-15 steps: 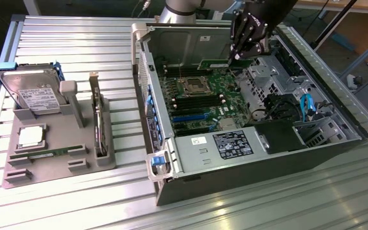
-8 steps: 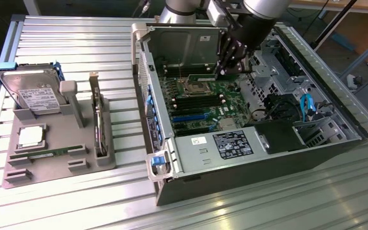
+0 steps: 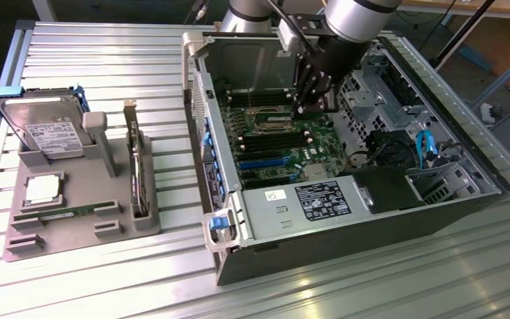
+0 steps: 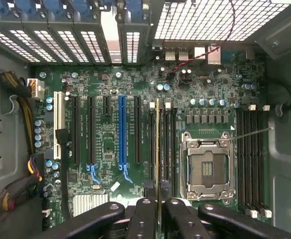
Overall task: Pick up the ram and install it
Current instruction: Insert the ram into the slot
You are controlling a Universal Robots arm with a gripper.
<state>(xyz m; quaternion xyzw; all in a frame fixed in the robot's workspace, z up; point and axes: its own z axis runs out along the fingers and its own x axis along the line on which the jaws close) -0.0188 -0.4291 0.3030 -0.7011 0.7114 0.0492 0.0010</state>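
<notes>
Exterior view first. The open black-and-silver metal computer case (image 3: 326, 232) lies on its side on the slatted aluminium table (image 3: 104, 73). Inside it are a green motherboard (image 3: 273, 143), a labelled silver power-supply box (image 3: 321, 199) at six o'clock and blue cables (image 3: 425, 146) at three. The silver robot arm (image 3: 352, 20) drops in from twelve o'clock, and its black gripper (image 3: 311, 109) hangs just above the board, near the square metal processor socket (image 3: 273, 121).

At nine o'clock sits the flat grey plastic tray (image 3: 60, 239). It holds a large silver labelled hard drive (image 3: 47, 129) propped at its eleven o'clock, a square silver processor chip (image 3: 44, 189) in the middle and a spare green memory stick (image 3: 64, 214) standing on edge below that. A dark expansion card (image 3: 135, 173) stands on edge along its three o'clock side.

Now the wrist view, looking straight down on the motherboard (image 4: 85, 79). The gripper (image 4: 158, 204) has its black fingers (image 4: 143, 214) pinched narrow on the ram (image 4: 158, 144), a thin green circuit-board stick seen edge-on. It lines up along the black memory slots (image 4: 168, 149), between the long blue expansion slot (image 4: 121, 132) and the open processor socket (image 4: 208, 167). Whether it's seated, I can't tell.
</notes>
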